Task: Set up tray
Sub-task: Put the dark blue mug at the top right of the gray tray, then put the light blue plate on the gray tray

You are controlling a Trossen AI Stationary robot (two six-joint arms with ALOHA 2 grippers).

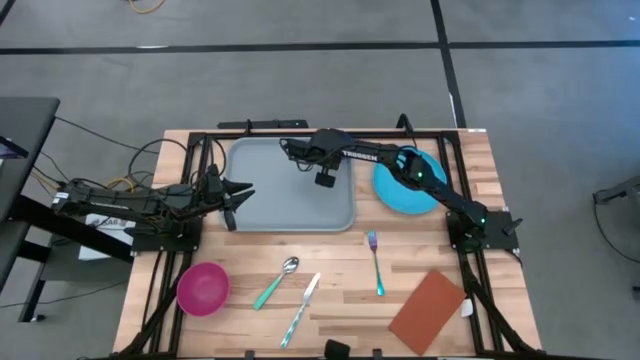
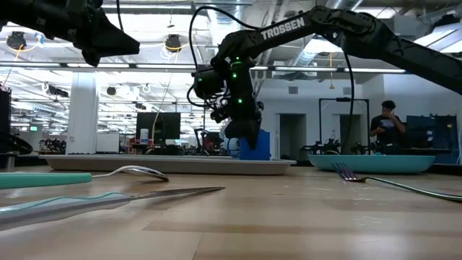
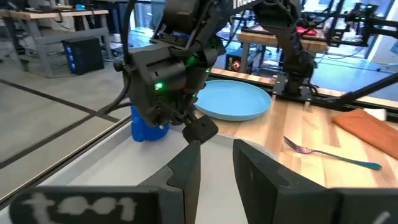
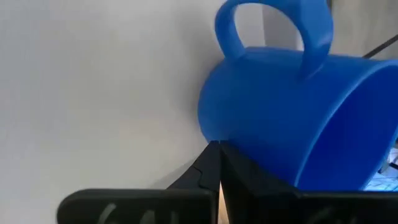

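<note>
High view: overhead, facing straight down on the whole table and both arms. Low view: at tabletop height, facing level across the boards into the room. Left wrist view: looks along the tray towards the right arm. Right wrist view: very close on the blue mug. All four share the tray area.

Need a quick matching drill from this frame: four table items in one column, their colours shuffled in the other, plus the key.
Items:
1. bowl
2. napkin
3. plate
4. tray

Colours:
A. light grey-blue
B. rust-brown
C. magenta pink
D. bright blue

Pairs: 1-C, 2-B, 3-D, 4-A
</note>
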